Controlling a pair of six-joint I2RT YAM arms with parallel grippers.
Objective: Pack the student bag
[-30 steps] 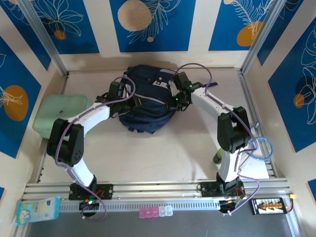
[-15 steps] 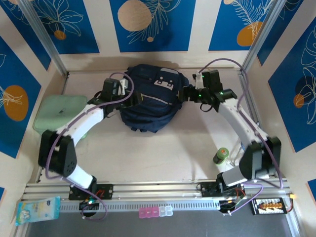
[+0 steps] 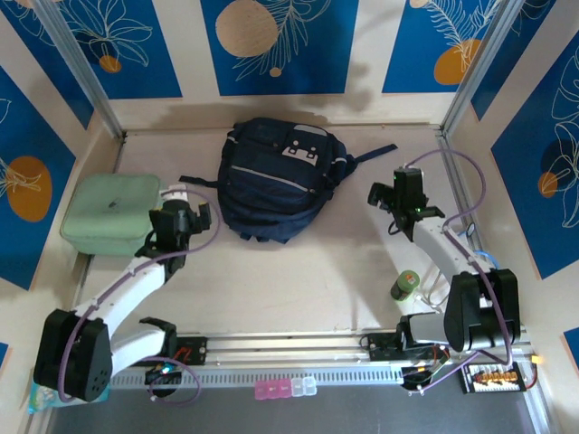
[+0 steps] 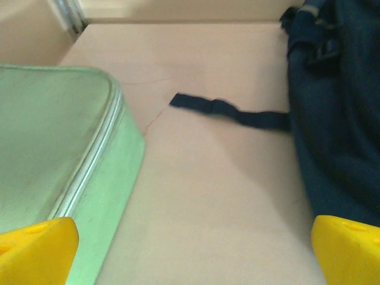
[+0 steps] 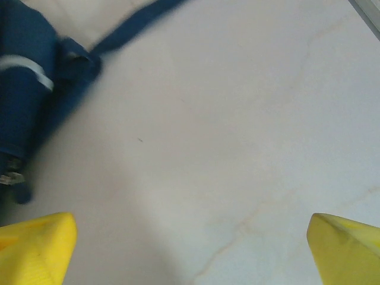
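The student bag (image 3: 276,181), a dark navy backpack with white tag patches, lies at the back middle of the table with its straps trailing to both sides. My left gripper (image 3: 184,213) is open just left of the bag, between it and the mint-green case (image 3: 113,212). In the left wrist view the yellow fingertips (image 4: 35,249) stand wide apart over bare table, with the bag (image 4: 338,119) on the right and a loose strap (image 4: 231,113) ahead. My right gripper (image 3: 396,197) is open to the right of the bag and holds nothing. The right wrist view has the bag's edge (image 5: 24,89) at its left.
A green bottle (image 3: 404,287) stands near the right arm's base. A blue-white packet (image 3: 68,384) and small pink and white blocks (image 3: 285,389) lie on the front rail. Side rails and walls close in the table. The green case (image 4: 59,166) is close to my left fingers.
Both grippers have opened, let go of the bag and pulled back from it, the left toward the near left, the right toward the right. The bag has settled flat.
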